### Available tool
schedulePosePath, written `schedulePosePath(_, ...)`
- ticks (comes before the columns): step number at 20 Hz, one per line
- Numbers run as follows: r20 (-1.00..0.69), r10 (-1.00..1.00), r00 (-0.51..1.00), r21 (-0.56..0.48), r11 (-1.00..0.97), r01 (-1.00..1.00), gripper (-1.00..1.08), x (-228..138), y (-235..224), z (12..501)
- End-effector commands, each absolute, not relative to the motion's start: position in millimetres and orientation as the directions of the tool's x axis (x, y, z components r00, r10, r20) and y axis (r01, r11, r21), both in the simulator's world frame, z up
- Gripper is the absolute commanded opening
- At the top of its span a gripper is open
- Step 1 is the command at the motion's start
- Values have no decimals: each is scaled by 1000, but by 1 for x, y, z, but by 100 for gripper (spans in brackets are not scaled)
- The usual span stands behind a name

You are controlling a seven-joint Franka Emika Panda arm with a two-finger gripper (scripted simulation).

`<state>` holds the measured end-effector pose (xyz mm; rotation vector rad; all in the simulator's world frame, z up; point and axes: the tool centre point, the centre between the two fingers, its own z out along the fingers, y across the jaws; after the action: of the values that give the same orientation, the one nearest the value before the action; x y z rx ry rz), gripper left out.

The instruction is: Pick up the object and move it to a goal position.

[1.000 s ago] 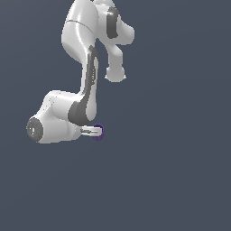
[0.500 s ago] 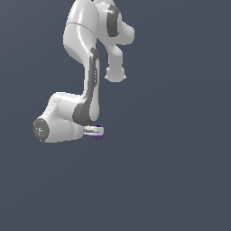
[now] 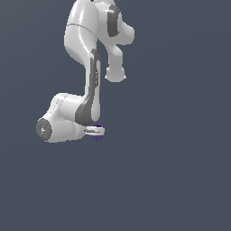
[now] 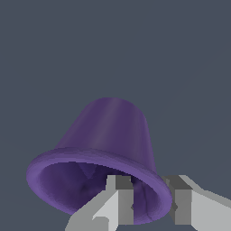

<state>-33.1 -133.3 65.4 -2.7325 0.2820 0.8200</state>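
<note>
The dark purple cup (image 4: 108, 131) fills the wrist view, lying tilted with its open flared rim toward the camera. My gripper (image 4: 151, 186) is open around the cup's rim wall: one finger (image 4: 119, 198) is inside the mouth and the other finger (image 4: 182, 203) is outside it. In the exterior view only a sliver of the cup (image 3: 96, 137) shows below the gripper (image 3: 96, 131), beside the white hand of the arm (image 3: 67, 118). Most of the cup is hidden there.
A plain dark grey surface (image 3: 171, 171) surrounds the arm in both views. The arm's upper links (image 3: 90, 31) rise above the hand. No other object shows.
The hand has shifted slightly down and toward the exterior view's right. The wrist has turned a little. The cup is not gripped yet.
</note>
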Motion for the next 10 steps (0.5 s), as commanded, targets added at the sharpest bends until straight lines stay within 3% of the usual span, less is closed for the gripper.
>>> schedulePosePath(1,-562,-107,820,-203,-943,-262,-100,-33,-134,65)
schedulePosePath(10,-562,-107,820,-203,-943,-262,-100,-34,-134,69)
